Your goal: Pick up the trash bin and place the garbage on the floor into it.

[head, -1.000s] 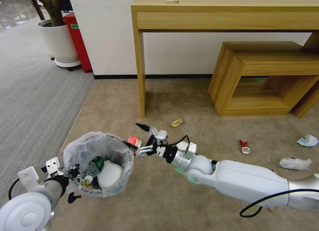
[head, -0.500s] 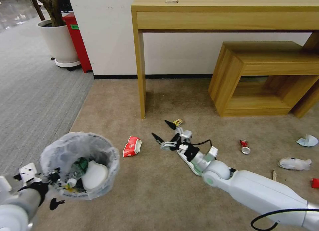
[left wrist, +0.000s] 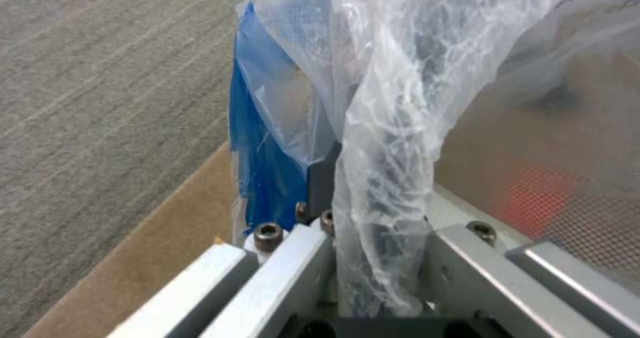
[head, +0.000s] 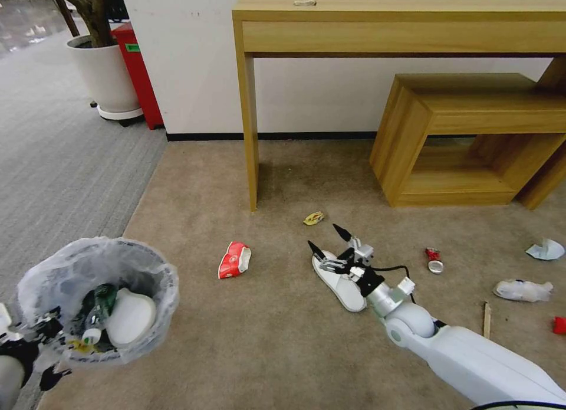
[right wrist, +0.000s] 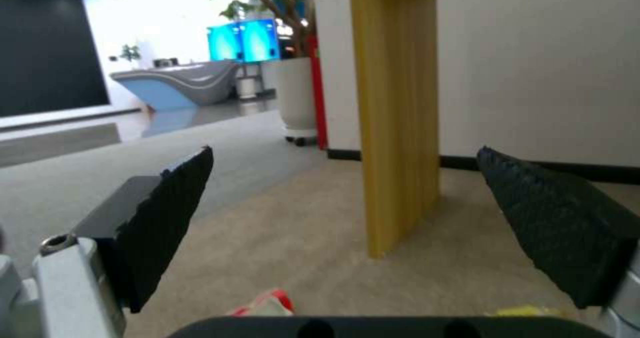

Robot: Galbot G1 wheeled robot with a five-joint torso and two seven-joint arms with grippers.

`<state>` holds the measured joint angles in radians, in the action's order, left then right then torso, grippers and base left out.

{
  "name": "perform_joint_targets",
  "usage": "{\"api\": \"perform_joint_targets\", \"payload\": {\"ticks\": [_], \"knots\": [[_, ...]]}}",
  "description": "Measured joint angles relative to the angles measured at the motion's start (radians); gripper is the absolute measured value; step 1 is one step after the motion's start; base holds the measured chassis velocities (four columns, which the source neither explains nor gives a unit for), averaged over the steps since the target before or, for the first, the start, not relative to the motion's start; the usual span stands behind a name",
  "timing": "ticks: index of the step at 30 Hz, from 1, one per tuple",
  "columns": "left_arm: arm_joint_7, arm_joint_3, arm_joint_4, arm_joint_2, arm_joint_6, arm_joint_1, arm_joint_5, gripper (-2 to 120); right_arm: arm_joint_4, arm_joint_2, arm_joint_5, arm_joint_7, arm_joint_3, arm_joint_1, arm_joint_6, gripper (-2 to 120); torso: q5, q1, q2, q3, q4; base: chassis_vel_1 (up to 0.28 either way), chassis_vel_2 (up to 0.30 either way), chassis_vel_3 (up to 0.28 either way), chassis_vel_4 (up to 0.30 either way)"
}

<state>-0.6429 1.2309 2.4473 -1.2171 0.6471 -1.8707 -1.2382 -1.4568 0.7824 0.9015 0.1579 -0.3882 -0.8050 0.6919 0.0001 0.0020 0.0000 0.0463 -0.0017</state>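
— Where is the trash bin (head: 97, 298)?
— At my left, clamped by its rim in my left end effector (left wrist: 373, 258); my right end effector (head: 331, 243) gapes wide over a white slipper (head: 341, 283) on the floor (head: 283, 339); a red carton (head: 234, 259) lies nearby.

the trash bin (head: 97, 301), round and lined with a crinkled translucent bag, sits upright at near left, its blue side (left wrist: 267, 168) showing under the plastic, with a white slipper (head: 130, 317) and a green bottle (head: 101, 299) inside. on the beige carpet floor (head: 283, 339) lie a red-white carton (head: 234, 259) at centre, a yellow wrapper (head: 313, 217) farther off and a white slipper (head: 341, 285) to its right. further right are a red can (head: 434, 260), crumpled tissues (head: 523, 289), a wooden stick (head: 486, 319) and a white scrap (head: 545, 249).
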Motion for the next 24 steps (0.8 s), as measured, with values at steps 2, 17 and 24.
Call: {"api": "perform_joint_targets", "payload": {"ticks": [2, 17, 24], "knots": [[0.009, 0.001, 0.0, -0.005, -0.002, -0.005, 0.008, 0, 0.006, 0.0, -0.009, -0.006, 0.007, -0.01, 0.001, 100, 0.0001, 0.0, 0.0, 0.0, 0.0002, 0.0, 0.0, 0.0, 0.0], [0.017, -0.141, -0.1, 0.038, -0.005, 0.134, 0.03, 0, 0.069, -0.001, -0.311, -0.262, 0.248, -0.182, 0.017, 100, 0.0001, 0.0, 0.0, 0.0, 0.0, 0.0, 0.0, 0.0, 0.0], [0.003, -0.211, -0.144, 0.053, -0.005, 0.209, 0.031, 0, 0.076, -0.031, -0.328, -0.265, 0.347, -0.256, 0.037, 100, -0.0002, 0.0, 0.0, 0.0, -0.0004, 0.0, 0.0, 0.0, 0.0]]}}
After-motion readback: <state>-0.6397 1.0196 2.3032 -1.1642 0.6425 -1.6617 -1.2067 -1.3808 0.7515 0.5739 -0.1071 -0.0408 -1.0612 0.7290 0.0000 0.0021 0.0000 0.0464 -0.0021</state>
